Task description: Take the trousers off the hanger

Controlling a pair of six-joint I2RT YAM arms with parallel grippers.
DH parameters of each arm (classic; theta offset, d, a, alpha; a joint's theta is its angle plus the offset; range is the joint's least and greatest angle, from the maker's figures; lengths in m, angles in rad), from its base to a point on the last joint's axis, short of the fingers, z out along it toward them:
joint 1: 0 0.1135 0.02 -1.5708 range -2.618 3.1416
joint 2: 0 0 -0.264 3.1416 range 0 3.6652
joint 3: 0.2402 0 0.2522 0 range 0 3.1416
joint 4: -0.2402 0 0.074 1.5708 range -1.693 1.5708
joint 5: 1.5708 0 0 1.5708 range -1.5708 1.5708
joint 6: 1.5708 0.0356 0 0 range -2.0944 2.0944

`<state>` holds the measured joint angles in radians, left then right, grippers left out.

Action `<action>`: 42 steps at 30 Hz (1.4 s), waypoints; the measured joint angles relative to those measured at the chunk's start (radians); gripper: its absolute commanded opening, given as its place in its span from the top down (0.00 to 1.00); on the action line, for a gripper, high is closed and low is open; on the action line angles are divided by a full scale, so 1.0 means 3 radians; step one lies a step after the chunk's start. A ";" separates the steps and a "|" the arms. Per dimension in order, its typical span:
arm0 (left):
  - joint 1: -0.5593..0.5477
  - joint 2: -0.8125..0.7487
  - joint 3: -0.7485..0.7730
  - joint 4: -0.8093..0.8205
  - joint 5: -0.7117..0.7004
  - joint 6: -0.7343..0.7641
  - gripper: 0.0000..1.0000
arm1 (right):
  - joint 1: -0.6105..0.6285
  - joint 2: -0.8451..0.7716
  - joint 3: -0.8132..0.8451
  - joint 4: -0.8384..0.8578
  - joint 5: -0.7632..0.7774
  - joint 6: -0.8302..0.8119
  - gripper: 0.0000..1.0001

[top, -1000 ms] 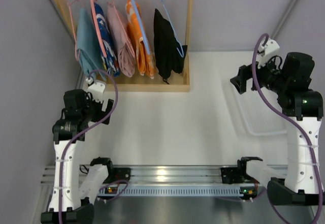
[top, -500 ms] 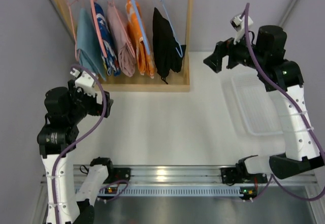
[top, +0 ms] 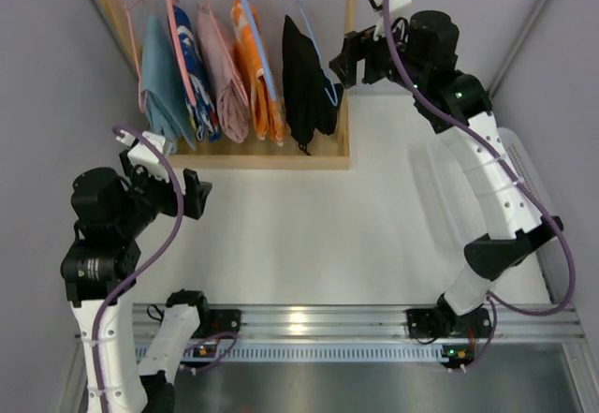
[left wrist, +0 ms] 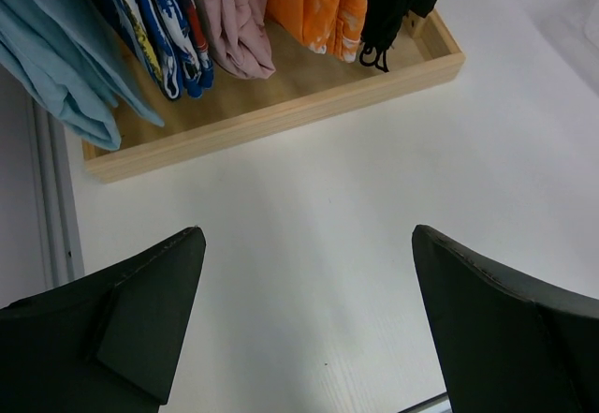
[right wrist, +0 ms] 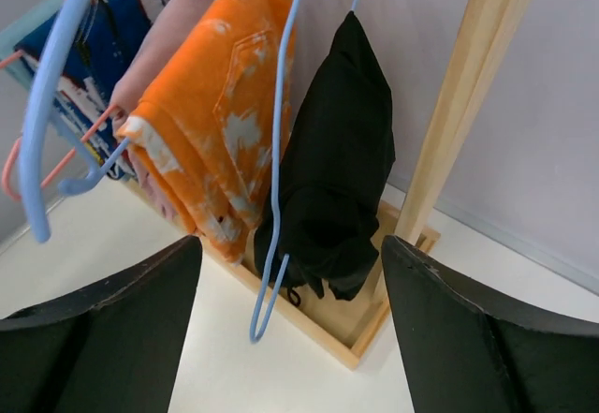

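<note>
Black trousers (top: 302, 81) hang on a light blue hanger (top: 320, 52) at the right end of the wooden rack (top: 348, 57); they also show in the right wrist view (right wrist: 337, 179). Orange patterned trousers (top: 257, 71) hang just left of them, also in the right wrist view (right wrist: 220, 123) and the left wrist view (left wrist: 318, 1). My right gripper (top: 344, 60) is open and empty, high up beside the rack's right post, close to the black trousers. My left gripper (top: 192, 196) is open and empty over the table, in front of the rack's left end.
Light blue (top: 161, 76), blue patterned (top: 192, 66) and pink (top: 223, 76) garments hang further left on the rack. The rack's wooden base tray (top: 271, 158) lies on the table. A clear tray (top: 505, 165) sits at the right, by the wall.
My right gripper has swung left and up from over the clear tray to the rack's right post. My left arm has risen, its gripper still facing the rack.
</note>
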<state>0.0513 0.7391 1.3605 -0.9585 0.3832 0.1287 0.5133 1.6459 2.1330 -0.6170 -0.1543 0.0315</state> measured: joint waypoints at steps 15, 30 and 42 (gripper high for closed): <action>0.0000 -0.0076 0.0015 0.0000 0.0028 -0.0088 0.01 | 0.0252 0.0706 0.0292 0.0338 0.0272 0.0018 0.31; 0.0000 -0.0079 0.0013 0.0000 0.0011 -0.0102 0.01 | 0.0266 0.1001 0.0292 0.0415 0.0318 0.0052 0.95; 0.0000 -0.0003 0.0055 -0.0001 0.0108 -0.0179 0.01 | 0.0273 0.0970 0.0286 0.0470 0.0404 0.0149 1.00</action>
<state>0.0513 0.7383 1.3769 -0.9588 0.4156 0.0750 0.5953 1.9369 2.2189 -0.4759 -0.0330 0.0761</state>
